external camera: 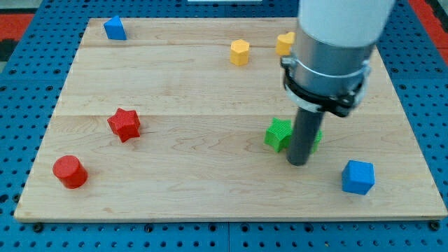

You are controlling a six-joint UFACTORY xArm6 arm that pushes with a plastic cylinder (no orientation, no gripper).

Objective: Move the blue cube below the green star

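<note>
Blue cube of plastic [358, 176] lies at the lower right of the frame, right of and slightly lower than my tip [297, 163]; there is no gripper on this arm, only the dark rod, so nothing is spread or pinched. My tip stands on the pale wooden worktop [189, 182], just in front of the green plastic star [281, 134], which the rod partly hides. The cube seems still to need pushing: my tip is on its left, so I judge it must first go round to the cube's right side, then shove it leftward until it sits under the star. Room there is tight, since the cube is near the worktop's right and bottom edges. Leftward, bare wood lies open; a second blue block [115, 29] sits far off at upper left.
</note>
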